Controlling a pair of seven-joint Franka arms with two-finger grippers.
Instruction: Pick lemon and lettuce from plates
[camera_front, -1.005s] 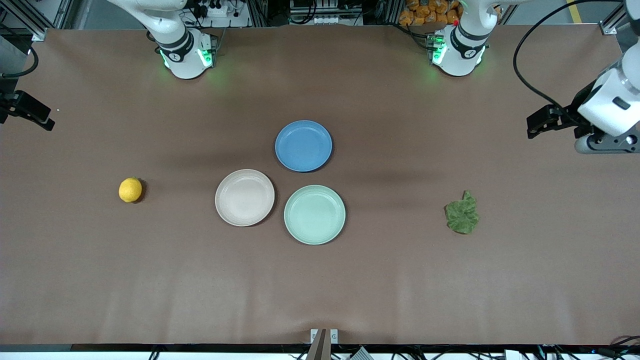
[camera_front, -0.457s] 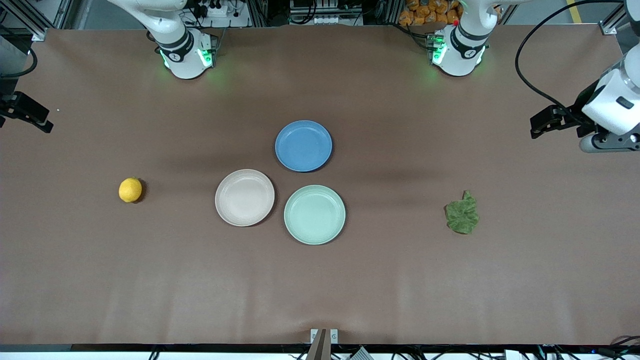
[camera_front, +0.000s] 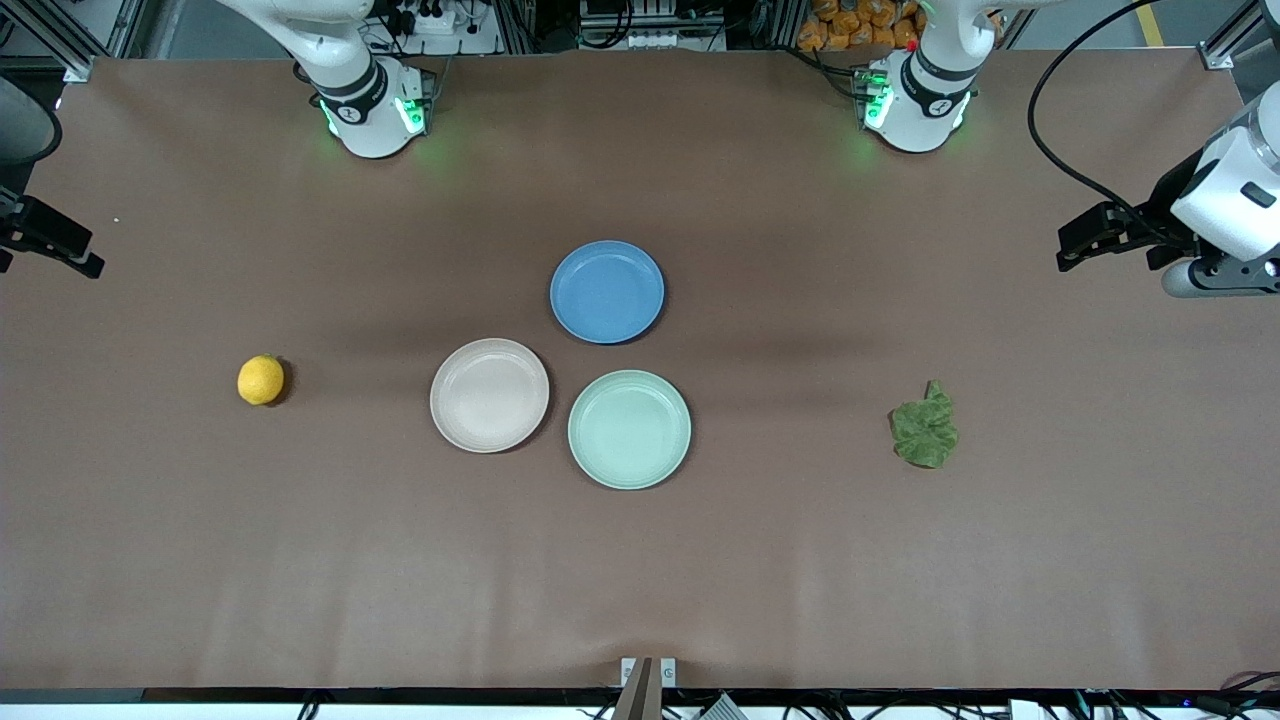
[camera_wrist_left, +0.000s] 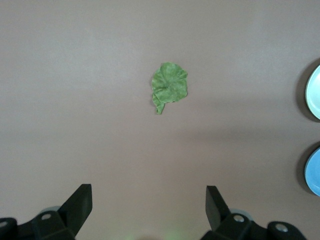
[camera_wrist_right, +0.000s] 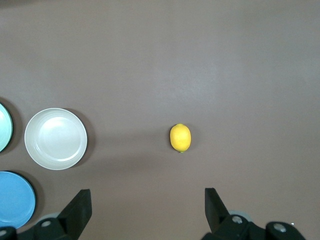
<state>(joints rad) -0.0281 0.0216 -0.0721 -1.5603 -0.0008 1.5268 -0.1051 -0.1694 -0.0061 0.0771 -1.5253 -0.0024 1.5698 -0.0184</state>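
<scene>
Both grippers gape empty: left gripper (camera_wrist_left: 149, 210) hangs above the lettuce (camera_front: 924, 431), right gripper (camera_wrist_right: 148, 210) above the lemon (camera_front: 261, 380), both off the plates (camera_front: 489, 395).

lemon (camera_front: 260, 380) yellow | lettuce (camera_front: 924, 431) dark green | plates: beige-pink (camera_front: 489, 395), mint (camera_front: 629, 429), blue (camera_front: 607, 291)
</scene>
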